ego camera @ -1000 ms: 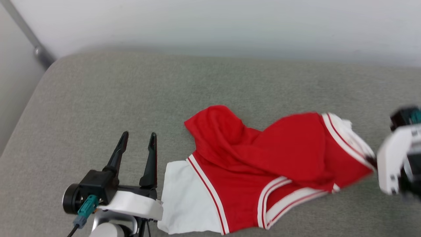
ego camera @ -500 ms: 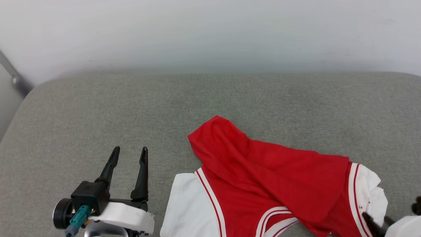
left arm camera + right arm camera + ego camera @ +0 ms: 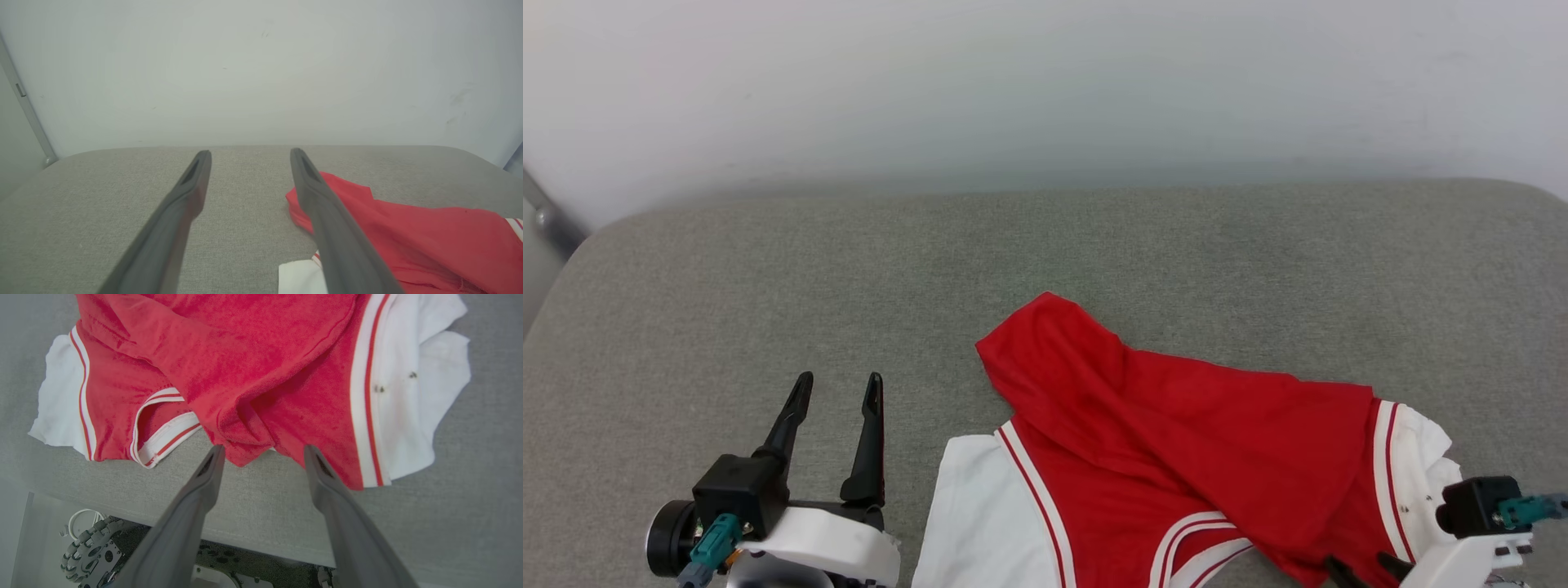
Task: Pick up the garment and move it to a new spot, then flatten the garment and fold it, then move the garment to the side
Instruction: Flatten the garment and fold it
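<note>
Garment [image 3: 1176, 457] sits crumpled on the grey cushion [image 3: 768, 286], toward 5 o'clock in head view. Its red body is folded over itself, with one white sleeve at its 8 o'clock and the other at its 3 o'clock. Right gripper [image 3: 1360, 563] is at the garment's 5 o'clock with jaws spread wide and nothing between them; tips are just at the near red hem. Left gripper [image 3: 840, 378] is at 7 o'clock of the view, jaws wide and empty, beside the left sleeve without touching it.
</note>
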Available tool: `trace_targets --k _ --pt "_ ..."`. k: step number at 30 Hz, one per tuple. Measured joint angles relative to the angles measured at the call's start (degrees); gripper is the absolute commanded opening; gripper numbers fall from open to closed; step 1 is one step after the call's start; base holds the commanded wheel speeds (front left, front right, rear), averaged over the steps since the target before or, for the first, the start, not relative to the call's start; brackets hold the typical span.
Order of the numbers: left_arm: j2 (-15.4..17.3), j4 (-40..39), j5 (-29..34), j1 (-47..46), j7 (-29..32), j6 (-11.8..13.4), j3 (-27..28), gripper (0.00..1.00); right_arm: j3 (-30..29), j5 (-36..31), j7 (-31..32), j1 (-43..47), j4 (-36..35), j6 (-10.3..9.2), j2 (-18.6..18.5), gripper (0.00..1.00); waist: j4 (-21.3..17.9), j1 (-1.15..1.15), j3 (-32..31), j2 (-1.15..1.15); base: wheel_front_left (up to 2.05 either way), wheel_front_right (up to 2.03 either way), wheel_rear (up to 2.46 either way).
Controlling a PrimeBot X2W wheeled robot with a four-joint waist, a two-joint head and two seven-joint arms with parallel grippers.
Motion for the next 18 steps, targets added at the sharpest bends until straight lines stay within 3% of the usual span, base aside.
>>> trace_targets --k 10,11,12,13,18 --pt "-0.8 0.5 0.3 -1.7 -0.5 -0.4 -1.0 1.0 5.1 1.9 1.4 -7.2 9.2 0.0 -0.7 1.0 2.8 0.01 3.2 0.0 0.0 0.0 0.0" --pt "-0.9 0.7 0.3 -1.7 -0.5 -0.4 -1.0 1.0 5.3 2.2 1.0 -7.5 9.9 0.0 -0.7 0.91 3.1 0.0 3.5 0.0 0.0 0.0 0.0" --pt "-0.9 0.8 0.3 -1.7 -0.6 -0.4 -1.0 1.0 5.7 2.4 0.8 -7.8 10.1 0.0 -0.8 0.36 3.3 0.0 3.7 0.0 0.0 0.0 0.0" --pt "-0.9 1.0 0.3 -1.7 -0.6 -0.4 -1.0 1.0 5.8 2.4 0.3 -8.1 10.2 0.0 -0.9 0.0 3.5 0.0 3.8 0.0 0.0 0.0 0.0" --pt "-0.9 1.5 0.2 -1.7 -0.8 -0.2 -1.0 1.0 6.2 2.6 -0.2 -10.2 8.7 0.0 -2.8 0.0 3.4 0.0 3.3 0.0 0.0 0.0 0.0"
